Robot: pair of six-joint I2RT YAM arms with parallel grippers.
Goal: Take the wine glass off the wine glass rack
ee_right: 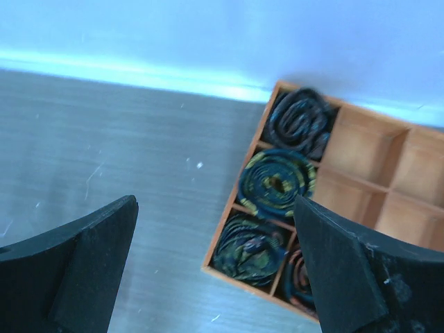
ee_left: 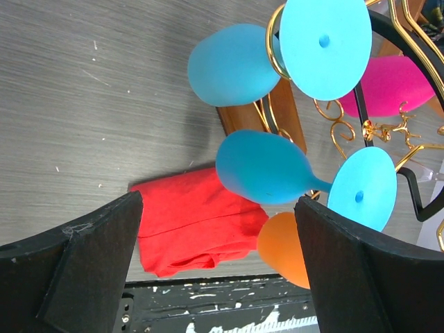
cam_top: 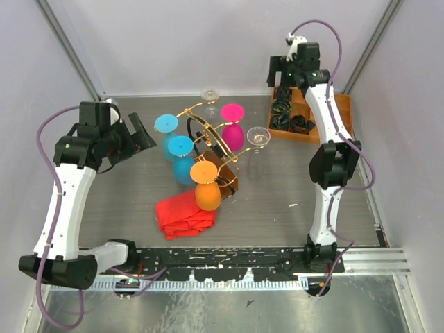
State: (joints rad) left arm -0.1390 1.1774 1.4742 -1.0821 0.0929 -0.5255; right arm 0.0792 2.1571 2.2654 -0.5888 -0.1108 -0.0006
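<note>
The gold wire wine glass rack (cam_top: 210, 136) stands mid-table on a small brown wooden base (cam_top: 227, 175). Coloured wine glasses hang from it upside down: two blue (cam_top: 166, 137) (cam_top: 182, 162), one orange (cam_top: 207, 188), one pink (cam_top: 233, 128). Two clear ones (cam_top: 258, 137) (cam_top: 209, 94) hang at the right and back. My left gripper (cam_top: 142, 135) is open and empty, just left of the blue glasses. In the left wrist view, the nearer blue glass (ee_left: 267, 166) and the orange glass (ee_left: 284, 246) lie ahead of the open left gripper (ee_left: 218, 267). My right gripper (cam_top: 277, 75) is open and empty, far back right.
A red folded cloth (cam_top: 184, 214) lies in front of the rack, also in the left wrist view (ee_left: 194, 225). A compartmented wooden tray (cam_top: 341, 114) with rolled ties sits at the back right, below my right gripper (ee_right: 215, 267) in its wrist view (ee_right: 364, 142). Walls enclose the table.
</note>
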